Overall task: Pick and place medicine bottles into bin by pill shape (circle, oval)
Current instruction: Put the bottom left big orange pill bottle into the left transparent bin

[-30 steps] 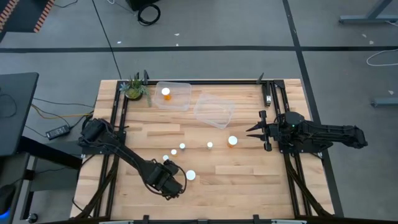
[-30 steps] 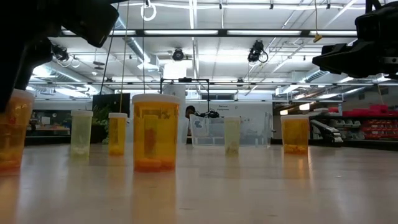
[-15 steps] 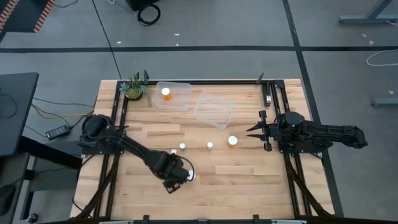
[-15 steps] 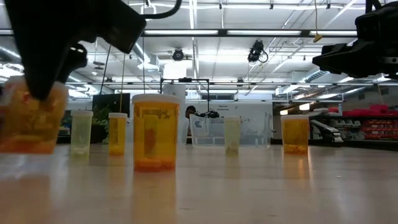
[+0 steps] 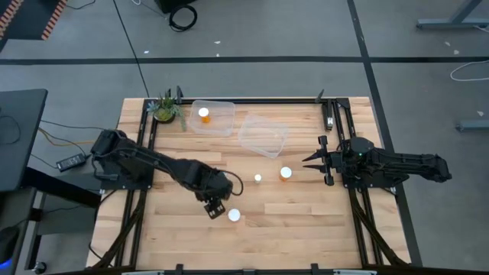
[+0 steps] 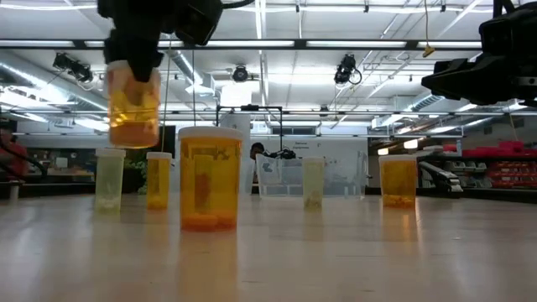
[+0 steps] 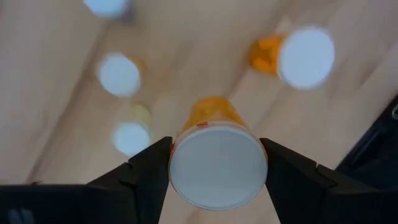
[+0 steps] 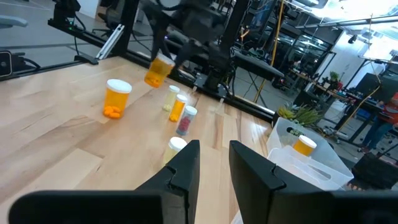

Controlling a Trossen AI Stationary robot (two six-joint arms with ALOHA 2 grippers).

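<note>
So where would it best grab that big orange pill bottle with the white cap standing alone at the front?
Probably by the round white cap of the big orange pill bottle, coming straight down from above with fingers either side: it stands upright with open wood around it.

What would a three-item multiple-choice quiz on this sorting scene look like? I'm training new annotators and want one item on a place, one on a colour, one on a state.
1. Where is the bottle held by the left gripper?
A. standing on the table
B. lifted off the table
C. inside a bin

2. What colour are the bottle caps?
A. white
B. blue
C. black

3. What does the right gripper hold?
A. a bottle
B. a plant
C. nothing

Key: 1 B, the left gripper carries the held bottle clear of the table. 2 A, the held bottle's cap is white. 3 C, the right gripper hangs open and empty.
</note>
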